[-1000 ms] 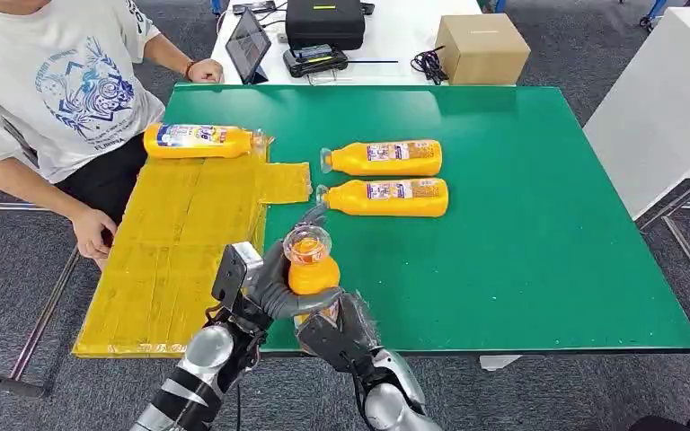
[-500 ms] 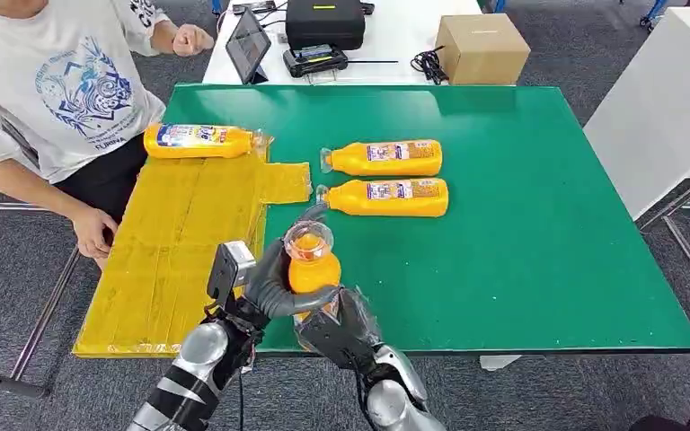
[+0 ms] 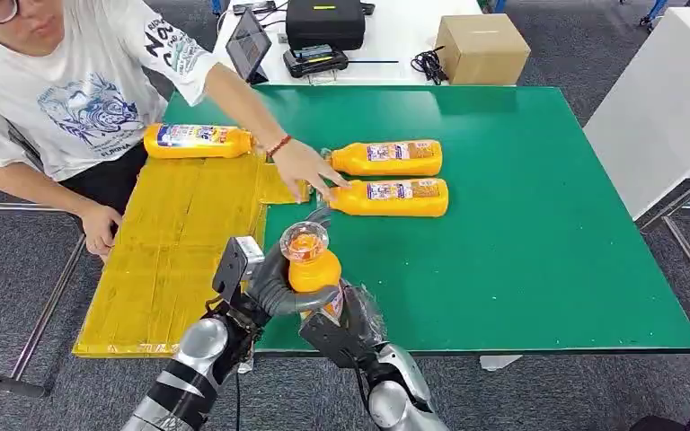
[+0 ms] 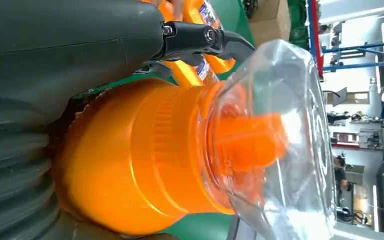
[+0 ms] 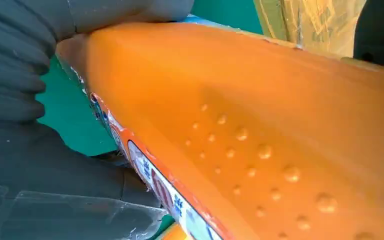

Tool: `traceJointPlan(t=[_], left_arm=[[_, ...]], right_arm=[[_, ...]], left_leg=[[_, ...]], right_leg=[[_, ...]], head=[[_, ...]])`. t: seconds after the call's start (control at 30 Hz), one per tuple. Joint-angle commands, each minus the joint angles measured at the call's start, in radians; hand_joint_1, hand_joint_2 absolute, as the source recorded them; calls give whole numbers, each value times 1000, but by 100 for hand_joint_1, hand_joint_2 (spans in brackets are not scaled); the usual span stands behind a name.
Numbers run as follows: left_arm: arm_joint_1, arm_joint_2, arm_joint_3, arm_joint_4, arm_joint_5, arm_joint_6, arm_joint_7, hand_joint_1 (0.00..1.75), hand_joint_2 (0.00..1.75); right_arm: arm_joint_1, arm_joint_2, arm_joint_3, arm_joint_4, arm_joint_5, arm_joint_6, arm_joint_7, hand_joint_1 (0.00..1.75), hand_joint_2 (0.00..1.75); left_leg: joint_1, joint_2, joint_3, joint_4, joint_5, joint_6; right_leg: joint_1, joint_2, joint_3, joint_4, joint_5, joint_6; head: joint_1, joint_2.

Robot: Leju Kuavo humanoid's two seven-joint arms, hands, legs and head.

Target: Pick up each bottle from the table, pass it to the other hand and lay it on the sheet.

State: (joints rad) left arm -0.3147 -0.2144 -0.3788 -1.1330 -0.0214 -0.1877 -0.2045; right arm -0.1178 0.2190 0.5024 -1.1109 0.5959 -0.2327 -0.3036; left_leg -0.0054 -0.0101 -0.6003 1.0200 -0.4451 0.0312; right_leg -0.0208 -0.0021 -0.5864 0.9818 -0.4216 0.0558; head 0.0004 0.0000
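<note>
An orange bottle (image 3: 312, 267) with a clear cap stands upright above the table's near edge, held by both hands. My left hand (image 3: 269, 285) wraps its neck and shoulder; my right hand (image 3: 346, 325) grips its lower body. The left wrist view shows the bottle's (image 4: 145, 160) shoulder and clear cap close up, and the right wrist view shows its dimpled side (image 5: 260, 130). Two more orange bottles (image 3: 386, 158) (image 3: 393, 197) lie side by side on the green table (image 3: 539, 224). Another bottle (image 3: 196, 141) lies at the far end of the yellow sheet (image 3: 175, 247).
A person sits at the left and reaches a hand (image 3: 304, 169) across the sheet's corner to the neck of the nearer lying bottle. Behind the green table stands a white table with a cardboard box (image 3: 482, 47), a tablet (image 3: 247, 42) and a black case (image 3: 324, 21).
The person's arm has swung from the far left corner over the sheet to the lying bottles. My hands and the held bottle have hardly moved.
</note>
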Motion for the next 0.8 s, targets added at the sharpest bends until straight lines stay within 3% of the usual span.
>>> traceJointPlan(t=[0.03, 0.33, 0.37, 0.8], left_arm=[[-15, 33, -54, 108, -28, -7, 16, 154, 175], [-15, 33, -54, 108, -28, -7, 16, 154, 175], [-15, 33, -54, 108, -28, -7, 16, 175, 175], [-3, 38, -22, 108, 7, -21, 26, 175, 175]], right_arm=[[-75, -20, 48, -19, 0, -4, -2, 175, 175], [-75, -20, 48, -19, 0, -4, -2, 175, 175], [-75, -20, 48, -19, 0, -4, -2, 175, 175], [-75, -26, 41, -69, 1, -49, -6, 175, 175]], left_leg=[[0, 3, 3, -1, -1, -1], [0, 3, 2, -1, 0, -1], [1, 4, 3, 0, -1, -2], [1, 5, 5, -1, -2, -2]], right_leg=[[1, 3, 2, -1, 0, -2], [0, 2, 1, 0, 0, -1], [1, 3, 3, -1, 0, -2], [1, 5, 3, -1, 0, -3]], head=[[0, 0], [0, 0], [0, 0], [0, 0]])
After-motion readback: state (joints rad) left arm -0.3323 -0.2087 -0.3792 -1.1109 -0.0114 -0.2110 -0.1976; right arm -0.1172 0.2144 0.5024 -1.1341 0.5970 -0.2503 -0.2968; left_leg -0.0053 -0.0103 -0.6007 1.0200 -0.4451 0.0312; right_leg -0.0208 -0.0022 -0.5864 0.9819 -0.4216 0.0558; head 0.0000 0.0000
